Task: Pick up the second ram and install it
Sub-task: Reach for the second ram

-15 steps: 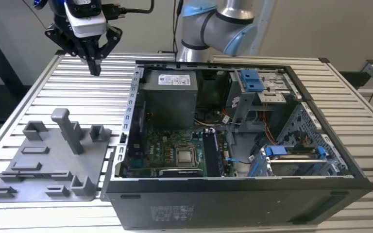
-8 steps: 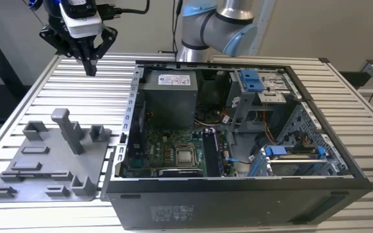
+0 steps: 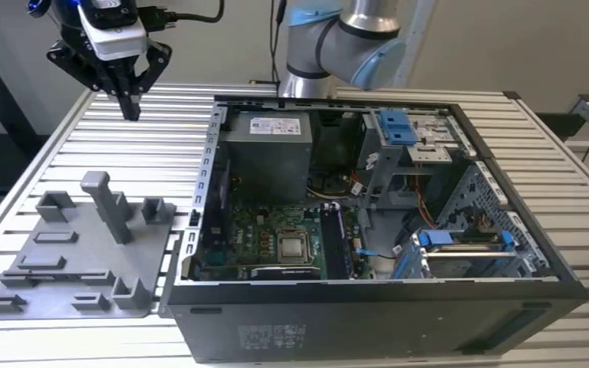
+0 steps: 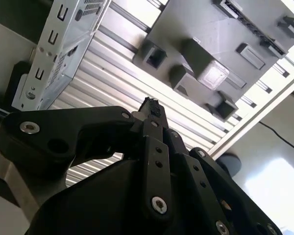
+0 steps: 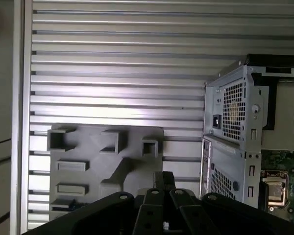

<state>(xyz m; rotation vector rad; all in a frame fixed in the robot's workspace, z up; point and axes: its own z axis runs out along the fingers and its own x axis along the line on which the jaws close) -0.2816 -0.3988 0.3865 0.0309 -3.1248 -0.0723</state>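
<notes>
The slatted counter (image 3: 120, 157) carries the open computer case (image 3: 376, 326), and beside the case's side wall lies the grey parts fixture (image 3: 80, 257). My end effector (image 3: 129, 103) hangs high over bare counter at the fixture's far edge, off the case's rear corner, fingers pressed together with nothing visibly between them. The second ram (image 5: 67, 205), as far as I can judge (it is half hidden behind my own fingers in the first wrist view), is the dark strip held between two low holders toward the fixture's near end, on the exterior camera's side. It lies below me, its long axis pointing toward the case.
</notes>
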